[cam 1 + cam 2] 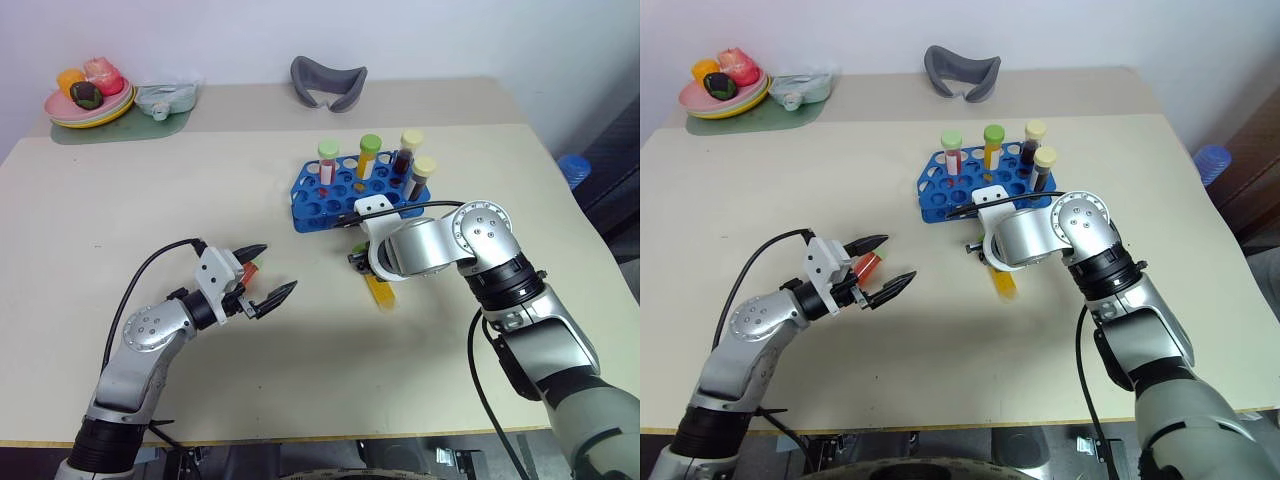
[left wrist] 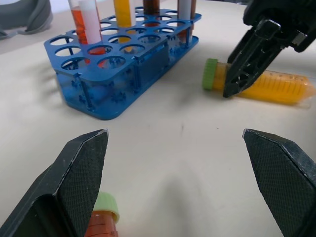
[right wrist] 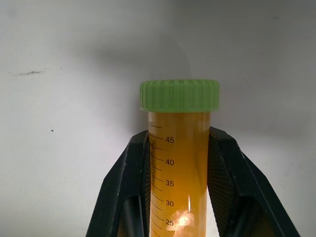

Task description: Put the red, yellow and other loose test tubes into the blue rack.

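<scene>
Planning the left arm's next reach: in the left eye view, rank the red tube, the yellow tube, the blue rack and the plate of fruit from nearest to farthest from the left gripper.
1. Red tube: lying on the table at the left gripper.
2. Yellow tube: to its right, clamped by the right gripper.
3. Blue rack: beyond, right of centre.
4. Plate of fruit: far left corner.
</scene>
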